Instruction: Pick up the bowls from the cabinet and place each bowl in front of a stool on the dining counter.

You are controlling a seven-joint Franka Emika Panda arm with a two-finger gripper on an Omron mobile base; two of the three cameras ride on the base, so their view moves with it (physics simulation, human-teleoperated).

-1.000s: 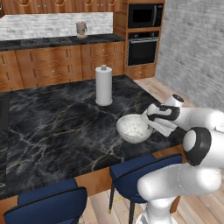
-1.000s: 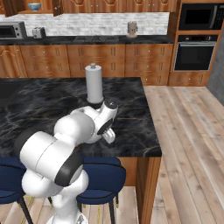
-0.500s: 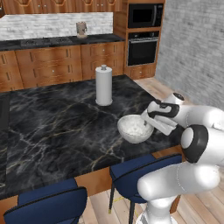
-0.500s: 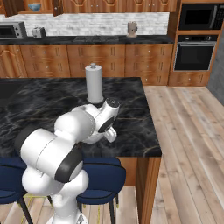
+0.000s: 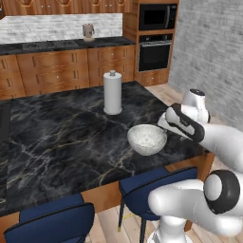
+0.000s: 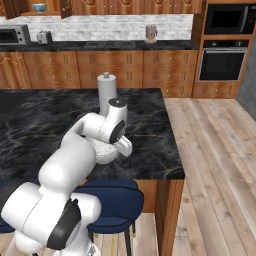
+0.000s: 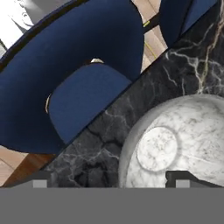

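**Hand view: marble bowl upright on the island edge, jaws spread wide**

Hand view looks straight down into the mottled grey-white bowl, which stands upright with its mouth up and nothing inside; being round, it has no long axis. The two dark fingertips stand far apart, one over the bowl's inside, the other over bare stone outside its rim, so the jaws are wide and hold nothing.

Taking the bowl as landmark in the left base view: it sits on the dining counter, close to the near, wood-trimmed edge. Just below that edge, directly in front of the bowl, is a navy stool; a second stool stands further left along the same edge. The gripper is just right of the bowl's rim, on the white arm.

Beyond the bowl, a white paper-towel roll stands upright on the counter. Further back, against white brick, runs a second black counter with a small toaster and a microwave. Above them, a blue-patterned bowl rests on the shelf of the cabinet.

No writing can be read anywhere.
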